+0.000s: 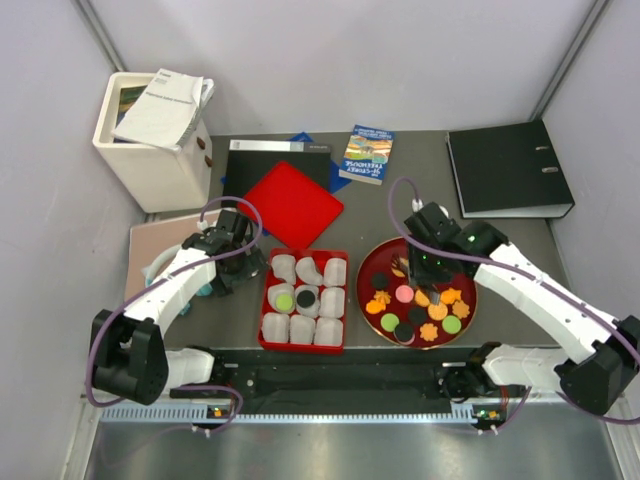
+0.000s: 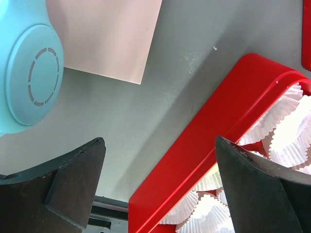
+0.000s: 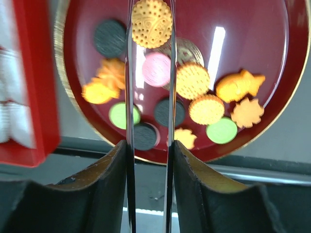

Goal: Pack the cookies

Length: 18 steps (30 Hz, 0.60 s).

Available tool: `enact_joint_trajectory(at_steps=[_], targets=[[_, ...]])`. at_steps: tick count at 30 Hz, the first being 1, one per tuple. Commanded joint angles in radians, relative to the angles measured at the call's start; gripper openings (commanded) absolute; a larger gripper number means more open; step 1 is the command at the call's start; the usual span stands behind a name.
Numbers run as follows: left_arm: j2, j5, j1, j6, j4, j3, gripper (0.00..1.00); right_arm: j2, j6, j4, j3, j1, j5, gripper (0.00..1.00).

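Observation:
Cookies lie on a round dark red plate [image 1: 468, 272]: black, green, pink and orange discs and orange leaf shapes [image 3: 241, 86]. My right gripper [image 3: 150, 46] hangs over the plate's middle, its thin metal blades shut on a round orange cookie [image 3: 151, 19]. The red tray [image 1: 264, 318] holds white paper liners, with a green cookie [image 1: 285, 301] and a black cookie [image 1: 306, 297] in two middle cups. My left gripper [image 2: 158, 141] is open and holds nothing, just left of the tray's wall [image 2: 214, 131], low over the table [image 1: 240, 272].
A red lid [image 1: 293, 203] lies behind the tray. A light blue round object [image 2: 29, 77] and a pink sheet [image 2: 107, 34] are left of the left gripper. At the back stand a white box of papers [image 1: 155, 135], a book [image 1: 366, 153] and a black binder [image 1: 508, 168].

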Motion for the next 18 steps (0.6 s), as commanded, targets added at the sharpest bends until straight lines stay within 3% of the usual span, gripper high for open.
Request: enact_joint_trajectory(at_steps=[1, 11, 18], targets=[[-0.004, 0.013, 0.004, 0.012, 0.017, 0.008, 0.99, -0.022, -0.008, -0.04, 0.163, 0.024, 0.01, 0.38], [-0.01, 0.011, 0.004, 0.009, 0.017, 0.008, 0.99, 0.093, 0.006, -0.037, 0.369, 0.228, -0.019, 0.38], [-0.01, 0.004, 0.004, 0.015, 0.017, 0.008, 0.99, 0.196, 0.02, -0.01, 0.383, 0.385, -0.064, 0.38]])
